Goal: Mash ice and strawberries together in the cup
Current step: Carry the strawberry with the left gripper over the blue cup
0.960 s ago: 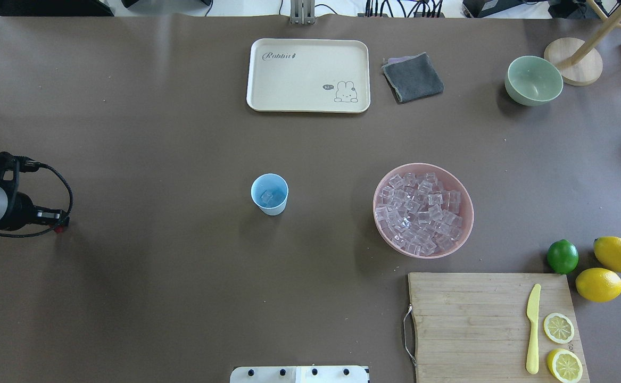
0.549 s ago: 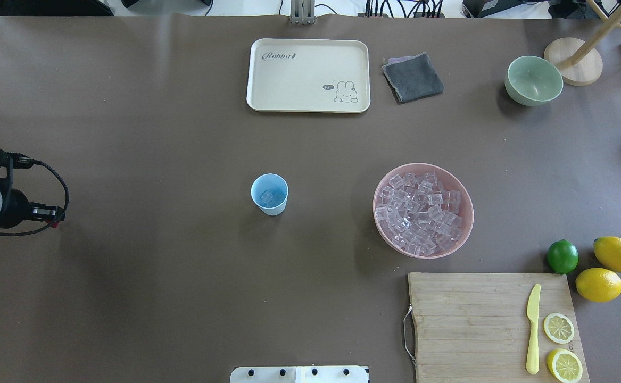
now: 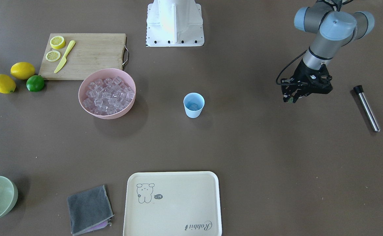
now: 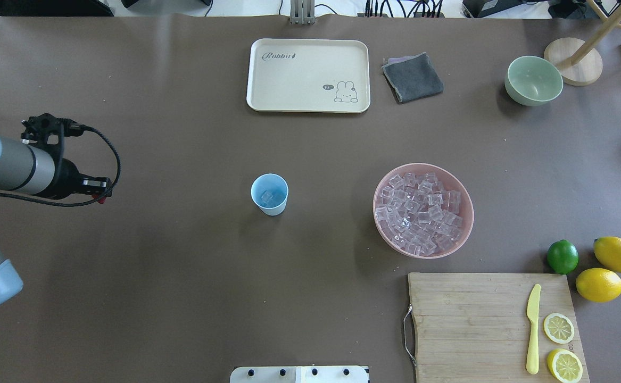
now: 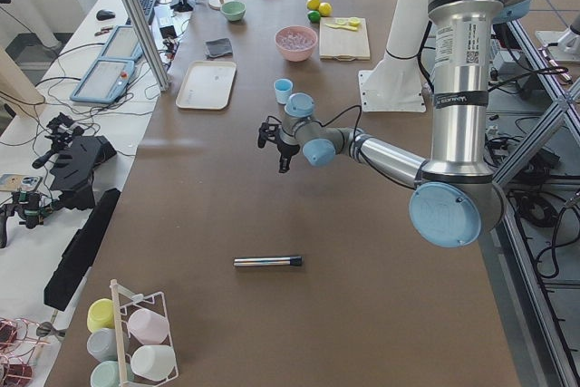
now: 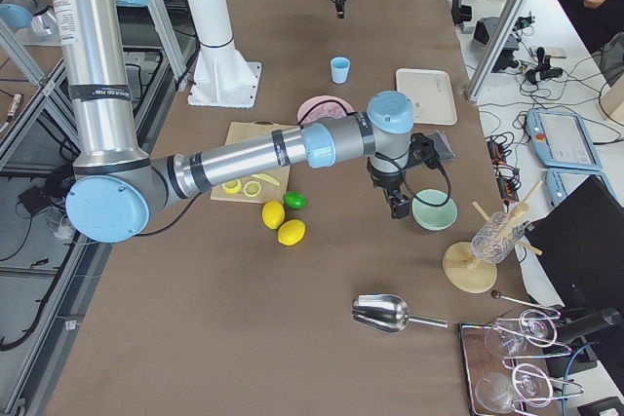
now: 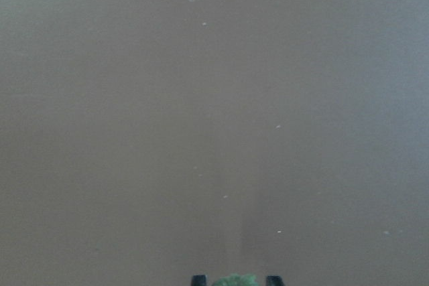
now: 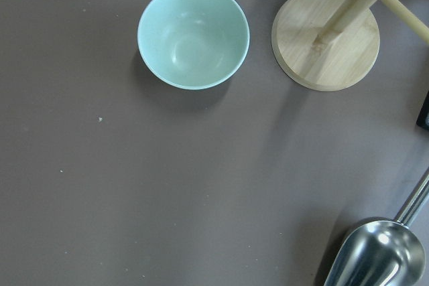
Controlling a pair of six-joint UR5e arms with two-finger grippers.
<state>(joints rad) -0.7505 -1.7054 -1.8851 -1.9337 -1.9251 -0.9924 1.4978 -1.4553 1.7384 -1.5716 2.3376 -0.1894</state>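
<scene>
The light blue cup [image 4: 269,194] stands upright mid-table with a few ice cubes [image 4: 266,198] inside; it also shows in the front view [image 3: 193,105]. More ice [image 4: 419,213] fills the pink bowl [image 4: 467,213]. My left gripper [image 4: 100,194] hovers well left of the cup, shut on the small strawberry [image 4: 98,200]. Its green top [image 7: 231,279] shows between the fingertips [image 7: 198,278] in the left wrist view. My right gripper [image 6: 398,207] shows only in the exterior right view, beside the pale green bowl [image 6: 434,211]; I cannot tell if it is open.
A metal rod with a black end [image 3: 367,108] lies beyond the left arm. A cream tray [image 4: 257,74], grey cloth [image 4: 412,77], cutting board [image 4: 464,319] with knife and lemon halves, lime [image 4: 562,256], lemons and a metal scoop [image 8: 375,252] lie around.
My left arm has moved further into the overhead view, to the right and toward the table's far side, nearer the cup, with the strawberry now gripped.
</scene>
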